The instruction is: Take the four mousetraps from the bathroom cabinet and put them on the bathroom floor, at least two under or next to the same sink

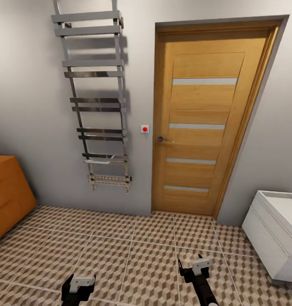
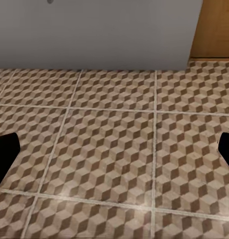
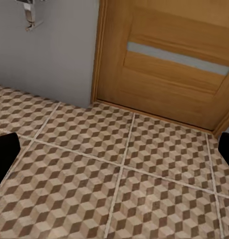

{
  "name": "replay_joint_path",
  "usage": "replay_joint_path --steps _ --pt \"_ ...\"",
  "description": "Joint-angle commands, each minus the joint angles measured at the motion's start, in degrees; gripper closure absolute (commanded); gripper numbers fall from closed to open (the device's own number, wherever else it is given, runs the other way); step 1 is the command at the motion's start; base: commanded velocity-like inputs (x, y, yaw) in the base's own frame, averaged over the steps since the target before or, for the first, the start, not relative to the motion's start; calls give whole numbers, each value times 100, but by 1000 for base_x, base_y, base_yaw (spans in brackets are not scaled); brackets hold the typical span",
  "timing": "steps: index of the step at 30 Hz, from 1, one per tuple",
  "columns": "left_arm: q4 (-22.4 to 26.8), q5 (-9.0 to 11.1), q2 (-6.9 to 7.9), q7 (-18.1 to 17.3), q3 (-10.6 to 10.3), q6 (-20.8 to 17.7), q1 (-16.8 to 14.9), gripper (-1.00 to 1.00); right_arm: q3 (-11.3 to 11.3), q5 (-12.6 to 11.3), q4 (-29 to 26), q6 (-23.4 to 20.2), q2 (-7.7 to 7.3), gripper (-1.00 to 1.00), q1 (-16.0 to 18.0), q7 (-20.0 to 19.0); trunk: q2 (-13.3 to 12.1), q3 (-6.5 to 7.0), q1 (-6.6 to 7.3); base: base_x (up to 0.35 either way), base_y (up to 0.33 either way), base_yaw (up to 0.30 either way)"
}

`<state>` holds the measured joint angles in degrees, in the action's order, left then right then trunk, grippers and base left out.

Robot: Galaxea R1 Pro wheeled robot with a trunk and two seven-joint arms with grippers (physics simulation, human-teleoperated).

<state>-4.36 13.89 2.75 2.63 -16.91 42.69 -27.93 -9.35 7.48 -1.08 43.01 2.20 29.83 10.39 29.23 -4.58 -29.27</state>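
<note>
The orange-wood cabinet [image 1: 8,193] stands at the left edge of the head view, its drawer fronts shut. At the right edge the white sink [image 1: 278,227] tops its boxy drawer unit. Cube-patterned bathroom floor [image 1: 133,250] tiles spread between them. No mousetraps are in view. My left gripper [image 1: 78,284] hangs low over the tiles near the bottom left, open, with nothing between its fingers [image 2: 4,152]. My right gripper [image 1: 193,265] is over the floor at the bottom centre-right, also open and empty, its fingers [image 3: 4,154] spread wide.
A closed wooden door [image 1: 203,123] with a lever handle fills the wall ahead. A chrome towel radiator [image 1: 97,97] hangs on the grey wall to its left. A small red-button switch [image 1: 144,128] sits beside the door frame.
</note>
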Motion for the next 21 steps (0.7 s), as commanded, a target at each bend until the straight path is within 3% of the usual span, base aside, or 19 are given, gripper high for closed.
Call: replay_joint_path --steps 1,21 --pt "-21 17 -3 27 -49 29 -10 -100 -15 61 5 6 0 -100 5 60 10 -11 -3 0 0 284" --pt "-21 17 -9 29 -49 27 -10 -100 -15 61 4 6 0 -100 5 60 10 -11 -3 0 0 284"
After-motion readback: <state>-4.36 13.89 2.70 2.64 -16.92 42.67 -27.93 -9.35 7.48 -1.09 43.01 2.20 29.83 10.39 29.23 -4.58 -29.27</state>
